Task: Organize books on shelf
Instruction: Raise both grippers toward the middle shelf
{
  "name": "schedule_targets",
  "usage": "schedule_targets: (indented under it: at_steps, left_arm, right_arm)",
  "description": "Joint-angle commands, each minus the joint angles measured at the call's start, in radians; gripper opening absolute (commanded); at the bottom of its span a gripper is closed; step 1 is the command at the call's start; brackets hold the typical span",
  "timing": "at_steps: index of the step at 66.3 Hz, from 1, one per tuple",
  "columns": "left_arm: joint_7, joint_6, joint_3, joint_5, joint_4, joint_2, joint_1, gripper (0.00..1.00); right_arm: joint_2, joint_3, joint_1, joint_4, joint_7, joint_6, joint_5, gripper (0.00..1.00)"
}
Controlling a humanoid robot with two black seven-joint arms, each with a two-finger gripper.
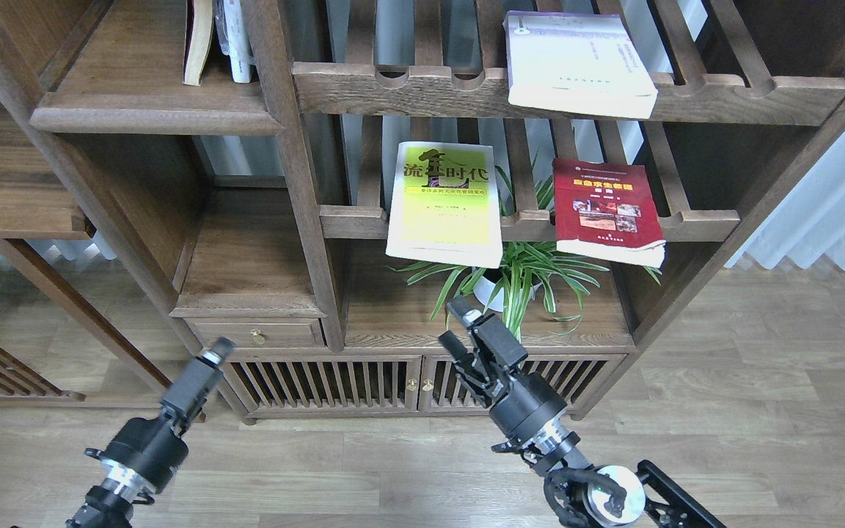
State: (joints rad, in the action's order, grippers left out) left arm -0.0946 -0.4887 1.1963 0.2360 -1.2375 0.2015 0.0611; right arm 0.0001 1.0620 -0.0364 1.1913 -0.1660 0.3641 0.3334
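Three paperbacks lie flat on slatted racks, each overhanging the front rail. The yellow-green book (444, 202) and the dark red book (606, 213) lie on the lower rack. The white book with a purple strip (576, 62) lies on the upper rack. The solid dark-brown shelf (144, 99) is at the upper left, with two other books standing at its right end. My right gripper (455, 326) is open and empty, below the yellow-green book and in front of the plant. My left gripper (216, 352) is low at the left, seen edge-on, with its fingers not told apart.
A spider plant in a white pot (510, 282) stands on the board under the lower rack. A drawer with a brass knob (257, 337) and slatted cabinet doors (364, 381) are below. A white curtain (833, 205) hangs at the right. Wood floor lies in front.
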Motion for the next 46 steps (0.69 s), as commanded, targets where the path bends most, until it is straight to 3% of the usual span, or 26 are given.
schedule_targets:
  at_steps: [1,19,46]
  left_arm:
    - [-0.03,0.0,-0.014,0.071,-0.011,0.052,-0.012,1.0]
    - [-0.033,0.0,-0.017,0.071,-0.028,0.069,-0.027,1.0]
    - [-0.028,0.0,0.009,0.068,-0.023,0.09,-0.055,1.0]
  right_arm:
    - [0.0,0.003,0.0,-0.001,0.008,-0.014,0.03,0.99]
    - [0.0,0.006,0.0,-0.027,0.108,0.003,0.027,0.99]
    - [0.0,-0.022,0.007,-0.025,0.097,-0.007,0.021,0.99]
